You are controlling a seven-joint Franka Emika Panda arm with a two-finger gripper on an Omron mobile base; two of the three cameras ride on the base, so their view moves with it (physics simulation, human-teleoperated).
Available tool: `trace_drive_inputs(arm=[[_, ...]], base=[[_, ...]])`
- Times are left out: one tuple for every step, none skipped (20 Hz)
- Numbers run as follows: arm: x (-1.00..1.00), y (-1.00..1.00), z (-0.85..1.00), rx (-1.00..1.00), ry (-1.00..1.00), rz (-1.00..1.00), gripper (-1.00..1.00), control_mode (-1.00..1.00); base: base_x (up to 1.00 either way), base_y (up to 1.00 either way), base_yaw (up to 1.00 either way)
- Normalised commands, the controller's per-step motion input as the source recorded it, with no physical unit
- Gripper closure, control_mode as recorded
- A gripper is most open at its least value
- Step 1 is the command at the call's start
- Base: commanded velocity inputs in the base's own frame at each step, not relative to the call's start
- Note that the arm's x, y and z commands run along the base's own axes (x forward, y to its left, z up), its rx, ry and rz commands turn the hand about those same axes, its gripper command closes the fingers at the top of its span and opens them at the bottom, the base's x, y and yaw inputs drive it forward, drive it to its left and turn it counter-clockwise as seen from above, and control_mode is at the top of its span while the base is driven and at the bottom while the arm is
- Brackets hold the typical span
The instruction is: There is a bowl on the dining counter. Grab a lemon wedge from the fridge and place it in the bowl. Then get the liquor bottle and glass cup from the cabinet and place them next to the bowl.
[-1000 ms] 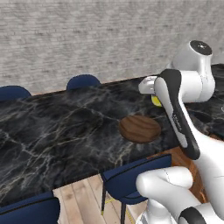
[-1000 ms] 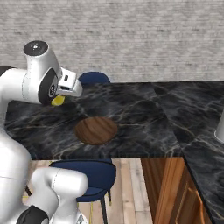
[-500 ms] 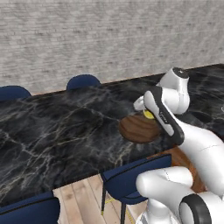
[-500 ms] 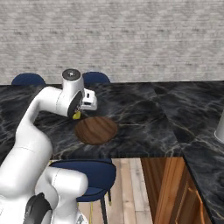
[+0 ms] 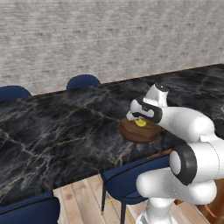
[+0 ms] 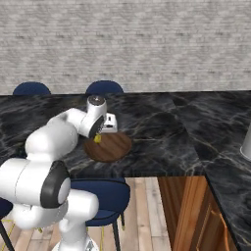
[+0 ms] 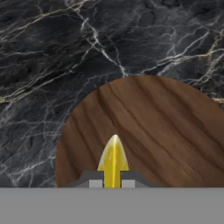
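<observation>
Across the middle of the room runs the long glossy black marble worktop (image 5: 65, 127) with thin white veins, backed by a pale grey brick wall (image 6: 147, 44) and lined with dark-blue upholstered chairs (image 5: 83, 81) on both sides. Near its front edge sits the shallow round dark-brown wooden bowl (image 6: 109, 147), within easy reach of the white arm, which bends down over it.

Just above the bowl's wooden floor hang the two-finger jaws (image 7: 113, 181), nearly shut on the small bright-yellow lemon wedge (image 7: 113, 159); the dark fingertips (image 7: 93, 179) pinch the wedge by its broad end, its pointed tip aimed out over the bowl's centre. From both base views the wedge shows low over the bowl, seemingly not resting on it yet. Holding it inside the rim suggests the release is meant to drop it cleanly in the bowl rather than onto the marble.
</observation>
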Motion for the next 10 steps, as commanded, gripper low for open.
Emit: trace_drive_inputs(arm=[[0.81,-0.16,-0.59,-0.01,0.06,0.06,1.00,-1.00],[0.58,-0.13,-0.51,-0.02,0.05,0.05,1.00,-1.00],[0.54,-0.13,-0.49,-0.02,0.06,0.04,1.00,-1.00],[0.49,-0.12,-0.49,-0.03,0.05,0.04,1.00,-1.00],[0.56,-0.18,-0.54,-0.02,0.06,0.04,1.00,-1.00],[0.54,-0.21,-0.54,-0.01,0.05,0.05,1.00,-1.00],[0.60,-0.21,-0.56,-0.01,0.05,0.05,1.00,-1.00],[0.59,-0.17,-0.61,-0.01,0.06,0.05,1.00,-1.00],[0.59,-0.12,-0.61,-0.02,0.06,0.05,1.00,-1.00],[0.55,-0.06,-0.62,-0.03,0.08,0.05,1.00,-1.00]], base=[[0.00,0.00,0.00],[0.00,0.00,0.00],[0.00,0.00,0.00],[0.00,0.00,0.00],[0.00,0.00,0.00],[0.00,0.00,0.00],[0.00,0.00,0.00],[0.00,0.00,0.00],[0.00,0.00,0.00],[0.00,0.00,0.00]])
